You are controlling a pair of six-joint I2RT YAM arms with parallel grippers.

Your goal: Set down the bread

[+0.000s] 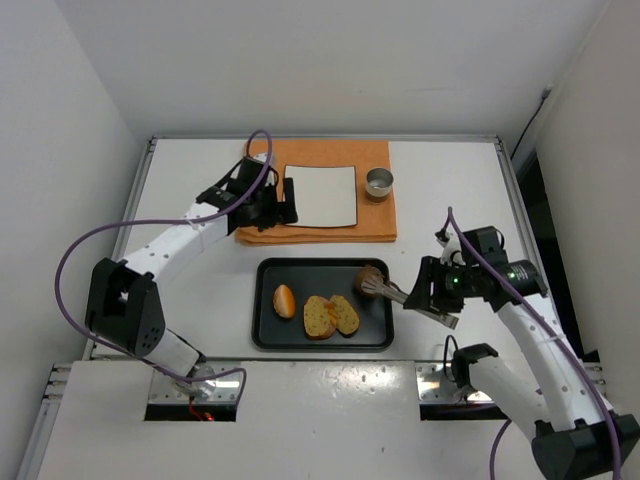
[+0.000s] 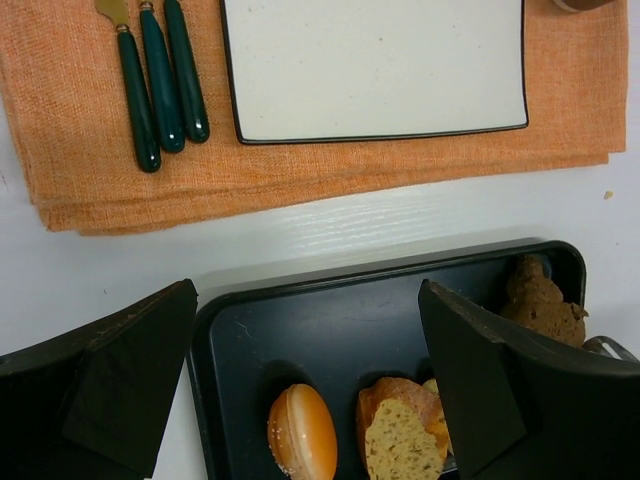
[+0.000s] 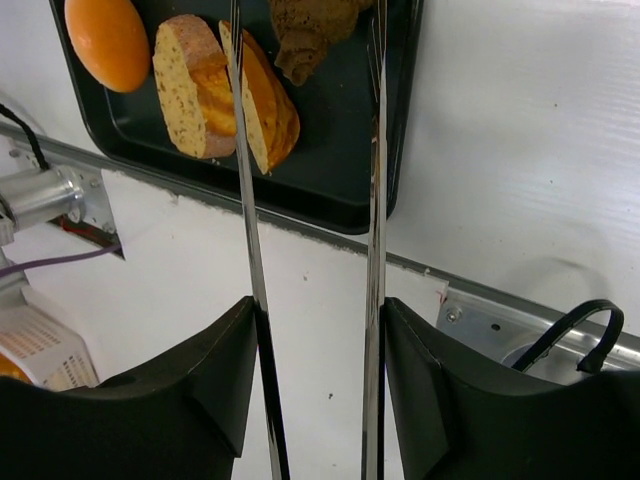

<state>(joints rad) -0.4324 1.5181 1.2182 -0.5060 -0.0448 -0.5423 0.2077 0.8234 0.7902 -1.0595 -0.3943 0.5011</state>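
Note:
A black tray [image 1: 262, 340] holds an orange bun [image 1: 285, 300], two sliced seeded loaves [image 1: 330, 315] and a dark brown bread [image 1: 368, 278] in its far right corner. My right gripper [image 1: 425, 295] is part open, holding metal tongs [image 1: 395, 293], whose tips reach the dark bread. In the right wrist view the tong arms [image 3: 243, 150] straddle the dark bread [image 3: 310, 30]; the tips are cut off. A white rectangular plate [image 1: 320, 196] lies on an orange cloth [image 1: 380, 225]. My left gripper [image 1: 285, 205] is open and empty at the plate's left edge.
A small metal cup [image 1: 379, 182] stands on the cloth right of the plate. Green-handled cutlery [image 2: 160, 80] lies on the cloth left of the plate [image 2: 375, 65]. The left wrist view looks down on the tray [image 2: 330, 310] and bun [image 2: 302, 430].

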